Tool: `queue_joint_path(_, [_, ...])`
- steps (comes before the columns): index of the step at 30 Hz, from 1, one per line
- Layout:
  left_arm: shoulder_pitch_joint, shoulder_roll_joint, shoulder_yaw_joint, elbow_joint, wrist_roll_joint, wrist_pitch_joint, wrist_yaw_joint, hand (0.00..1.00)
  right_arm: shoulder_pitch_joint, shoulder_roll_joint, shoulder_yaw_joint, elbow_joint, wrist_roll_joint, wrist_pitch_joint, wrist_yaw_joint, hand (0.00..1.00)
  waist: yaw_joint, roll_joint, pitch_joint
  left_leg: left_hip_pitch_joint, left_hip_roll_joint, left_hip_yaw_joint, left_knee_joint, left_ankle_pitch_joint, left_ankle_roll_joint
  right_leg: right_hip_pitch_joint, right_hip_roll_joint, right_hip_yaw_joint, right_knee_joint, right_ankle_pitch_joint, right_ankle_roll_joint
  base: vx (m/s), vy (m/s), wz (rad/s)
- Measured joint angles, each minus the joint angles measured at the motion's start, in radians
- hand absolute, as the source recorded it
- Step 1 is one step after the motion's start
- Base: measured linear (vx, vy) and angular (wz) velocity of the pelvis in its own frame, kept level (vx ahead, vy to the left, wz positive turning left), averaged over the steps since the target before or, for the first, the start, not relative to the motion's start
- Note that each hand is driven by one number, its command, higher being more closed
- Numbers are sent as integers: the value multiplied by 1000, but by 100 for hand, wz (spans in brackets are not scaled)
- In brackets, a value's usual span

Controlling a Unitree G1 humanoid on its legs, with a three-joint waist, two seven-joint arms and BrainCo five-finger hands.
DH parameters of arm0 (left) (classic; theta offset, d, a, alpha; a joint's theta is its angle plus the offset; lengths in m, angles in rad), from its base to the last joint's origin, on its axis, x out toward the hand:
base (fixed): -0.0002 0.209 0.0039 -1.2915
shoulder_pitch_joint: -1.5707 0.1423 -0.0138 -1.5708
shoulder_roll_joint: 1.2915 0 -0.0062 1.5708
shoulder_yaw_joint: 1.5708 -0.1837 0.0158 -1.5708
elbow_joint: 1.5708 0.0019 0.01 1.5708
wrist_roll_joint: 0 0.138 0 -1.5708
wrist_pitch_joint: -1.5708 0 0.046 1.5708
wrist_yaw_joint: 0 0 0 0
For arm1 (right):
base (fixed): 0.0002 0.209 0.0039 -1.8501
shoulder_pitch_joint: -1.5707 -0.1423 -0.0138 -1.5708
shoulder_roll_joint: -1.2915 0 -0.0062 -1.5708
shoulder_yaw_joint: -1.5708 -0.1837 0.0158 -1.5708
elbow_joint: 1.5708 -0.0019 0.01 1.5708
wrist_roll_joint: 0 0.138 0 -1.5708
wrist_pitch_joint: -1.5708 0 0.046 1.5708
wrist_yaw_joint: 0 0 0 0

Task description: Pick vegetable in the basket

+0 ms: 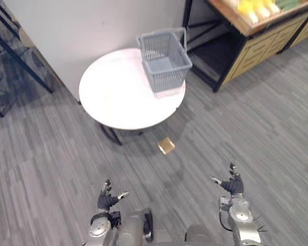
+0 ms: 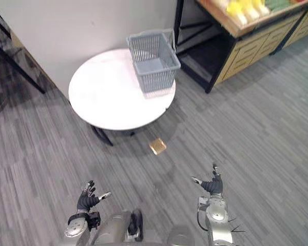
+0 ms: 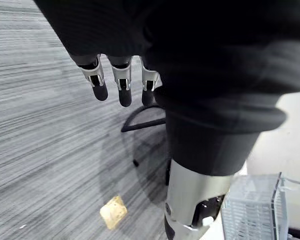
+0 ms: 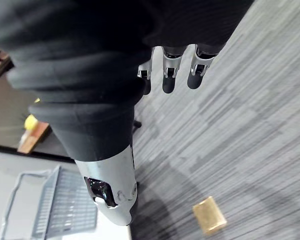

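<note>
- Basket (image 1: 170, 81): grey, slatted plastic, upright on the far right part of the round white desk (image 1: 115, 97), close to its edge. What shows of its inside looks bare. Handle raised at the far rim.
- Yellow produce (image 1: 249, 9): a pale yellow heap on the wooden shelf unit (image 1: 256, 38), beyond and to the right of the desk. Probably the vegetable stock. Single pieces are too small to tell apart, so neither their long axis nor their pointing can be read.
- Tan block (image 1: 166, 145): small, squarish, lying on the grey plank floor (image 1: 277, 118) just in front of the desk, corners turned diagonally. Its nature is unclear.
- Left hand (image 1: 108, 199): low and near the body, fingers (image 3: 123, 86) straight and apart from the thumb, holding nothing.
- Right hand (image 1: 233, 184): low at the right, fingers (image 4: 170, 70) likewise spread, holding nothing.
- Governing relation: produce and basket both lie ahead, well apart from either hand. The shelf unit sits ahead and to the right, so the right hand is judged the nearer. The basket stands between hands and shelf unit, a little right of centre.
- Step in hand, as a judgement: nothing picked yet, and an approach to the shelf unit comes first.
</note>
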Motion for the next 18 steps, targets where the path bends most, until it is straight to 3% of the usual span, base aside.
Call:
queue_joint_path(1, [-10, 2, 0, 19, 0, 0, 0, 0, -5, -7, 3, -4, -11, 0, 4, 0, -13, -2, 0, 36, 8, -8, -18, -5, -9, -61, 20, -19, -122, 0, 4, 515, -80, 40])
queue_joint_path(3, [-27, 5, 0, 55, 1, 1, 0, 0, -5, -20, 3, -4, -19, 2, 4, 0, -25, 10, 10, 100, 27, -38, -46, -22, -35, -104, 71, -12, -392, 76, 19, 537, -113, 47])
queue_joint_path(4, [-34, 6, 6, 71, 2, 1, 0, 0, -2, -23, 4, -4, -19, 3, 4, 0, -27, -1, 11, 135, 26, -47, -60, -29, -49, -100, 90, -3, -564, 159, 26, 575, -171, 55])
queue_joint_path(5, [-28, 4, 8, 81, 10, 1, 2, 0, 0, -30, 4, -6, -20, 3, 4, 0, -30, -18, 7, 185, 19, -88, -74, -52, -91, -83, 97, 35, -706, 380, 25, 602, -205, 60])
queue_joint_path(6, [-31, -1, 8, 85, 12, 1, 1, 0, -3, -39, 4, -6, -20, 3, 4, 0, -31, -11, 7, 200, 24, -112, -75, -60, -104, -77, 102, 41, -696, 446, -22, 601, -218, 41])
queue_joint_path(7, [-42, -14, 8, 96, 13, 1, 1, 0, -12, -58, 6, -9, -20, 8, 5, 0, -22, 19, 6, 200, 55, -135, -71, -55, -117, -88, 127, 33, -647, 395, -46, 585, -239, 20])
queue_joint_path(8, [-40, -12, 9, 102, 17, -5, 1, 0, -22, -58, 6, -49, -21, 16, 6, 0, -23, 30, 7, 193, 81, -164, -43, -19, -167, -97, 132, 12, -589, 354, -86, 685, -275, 31])
queue_joint_path(10, [-37, -17, 10, 119, 27, -5, 0, 0, -8, -51, 6, -130, -21, 12, 6, 0, -31, 38, 6, 168, 101, -210, 81, 47, -203, -54, 131, -37, -532, 268, -108, 554, -240, 56])
queue_joint_path(12, [-32, -40, 11, 118, 31, -6, -1, 0, 2, -53, 10, -181, -21, 2, 4, 0, -19, 42, 10, 42, 145, -219, 428, 193, -276, 99, 151, -77, -610, 222, -119, 482, -222, 56])
queue_joint_path(13, [-29, -49, 11, 117, 32, -9, -1, 0, 1, -53, 11, -198, -21, 1, 3, 0, -17, 48, 11, 1, 166, -201, 508, 169, -275, 142, 165, -86, -647, 222, -120, 422, -154, 32])
queue_joint_path(15, [-7, -61, 8, 118, 38, -9, -2, 0, -2, -52, 23, -257, -22, -13, 0, 0, -2, 49, 10, -145, 197, -119, 612, 79, -209, 261, 190, -97, -753, 220, -124, 368, -95, 9])
queue_joint_path(17, [4, -60, 7, 118, 42, -7, -2, 0, -20, -59, 26, -260, -43, -18, -1, 0, 12, 41, 11, -216, 182, -89, 491, 51, -163, 307, 187, -88, -794, 221, -123, 298, -53, -13])
queue_joint_path(18, [8, -59, 7, 118, 45, -6, -2, 0, -24, -64, 27, -260, -52, -18, -1, 0, 18, 42, 11, -234, 176, -88, 435, 48, -158, 316, 186, -83, -802, 221, -122, 342, 3, -29])
